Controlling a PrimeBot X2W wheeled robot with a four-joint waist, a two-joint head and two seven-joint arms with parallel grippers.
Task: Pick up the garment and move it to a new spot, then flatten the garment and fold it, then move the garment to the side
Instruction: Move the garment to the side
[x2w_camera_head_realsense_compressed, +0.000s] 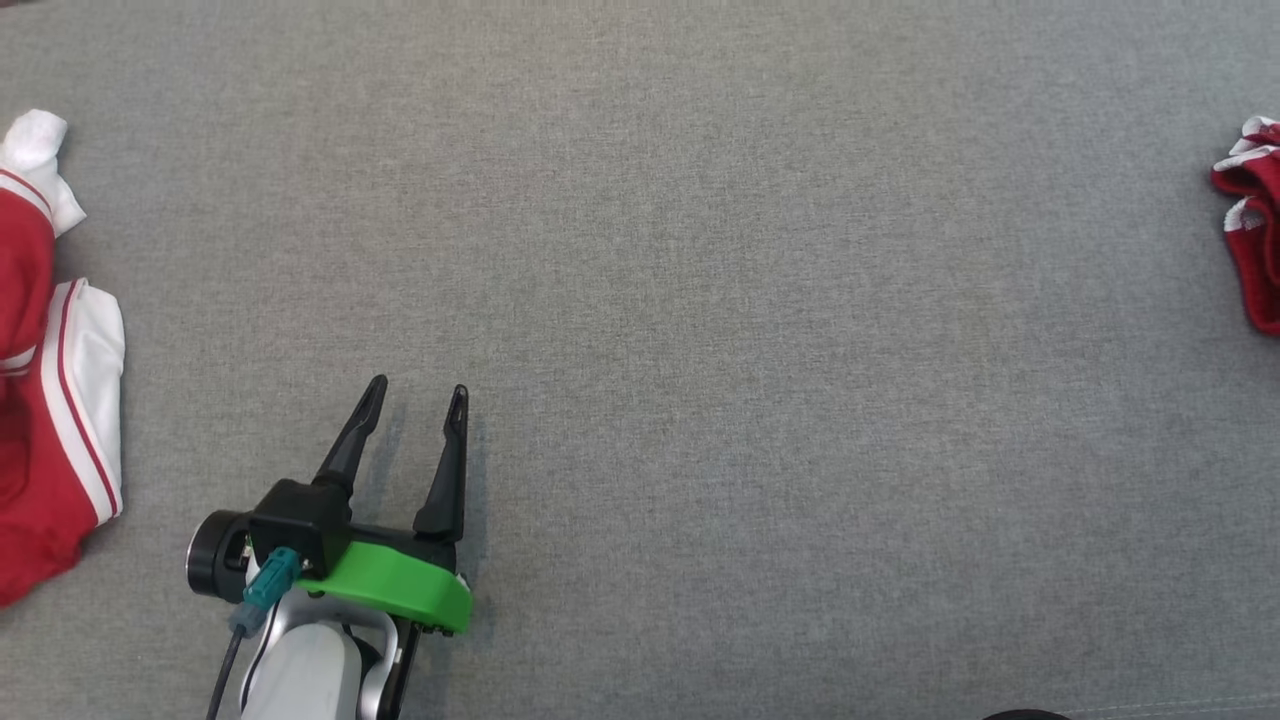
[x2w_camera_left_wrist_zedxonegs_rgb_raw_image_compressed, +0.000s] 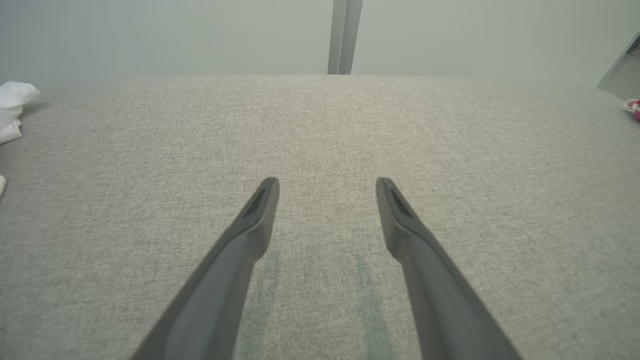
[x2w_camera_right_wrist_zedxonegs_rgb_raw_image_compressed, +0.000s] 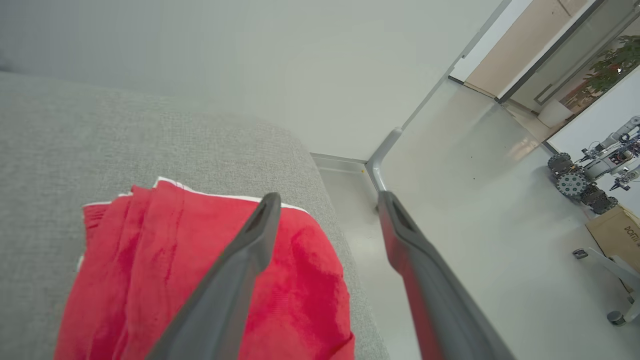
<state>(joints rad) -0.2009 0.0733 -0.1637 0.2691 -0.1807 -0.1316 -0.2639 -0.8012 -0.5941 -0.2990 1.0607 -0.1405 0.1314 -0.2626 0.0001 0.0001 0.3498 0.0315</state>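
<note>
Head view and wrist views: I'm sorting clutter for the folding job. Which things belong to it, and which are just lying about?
Belongs: red garment, folded at the edge of the grey table; right gripper, open above it; left gripper, open.
Lying about: probably the red and white garment at the left; wheeled robot and cardboard box on the floor.
</note>
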